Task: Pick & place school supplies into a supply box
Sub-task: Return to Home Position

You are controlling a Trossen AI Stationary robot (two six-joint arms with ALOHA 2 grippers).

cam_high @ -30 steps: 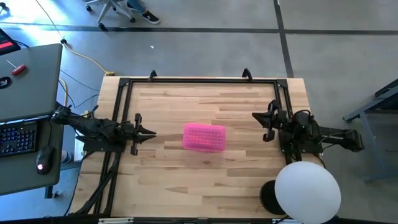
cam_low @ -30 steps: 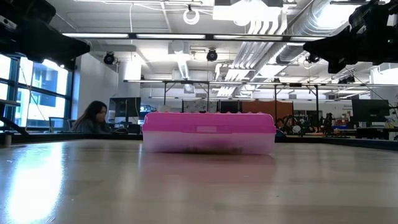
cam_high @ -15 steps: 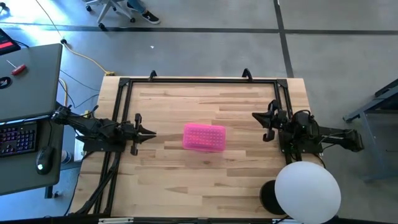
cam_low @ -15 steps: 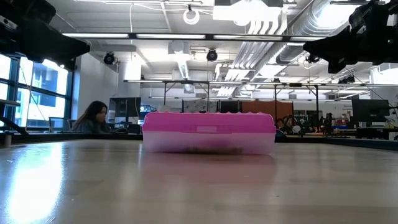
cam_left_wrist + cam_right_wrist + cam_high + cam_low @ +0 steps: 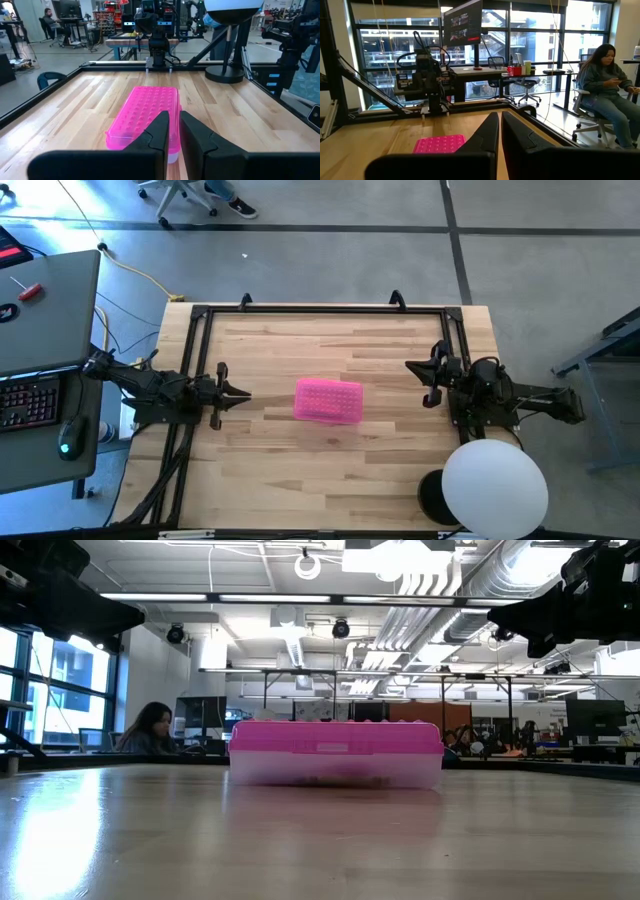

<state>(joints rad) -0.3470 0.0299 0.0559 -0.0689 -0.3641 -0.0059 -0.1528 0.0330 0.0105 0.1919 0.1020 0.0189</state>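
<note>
wooden table [image 5: 390,455], closed supply box [image 5: 328,400] at centre

The pink lid [image 5: 328,400] of the supply box [image 5: 400,775] covers its whole inside from above. Level with the counter [image 5: 320,840], only blurred dark shapes show through the clear wall: the school supplies [image 5: 320,780], too indistinct to tell apart. The left gripper [image 5: 174,116] hides the box's near end behind its jaws, and the right gripper [image 5: 499,116] covers part of it. A white dome [image 5: 494,485] hides one counter corner. In the low view the picture's top corners cut off both arms [image 5: 60,590].
</note>
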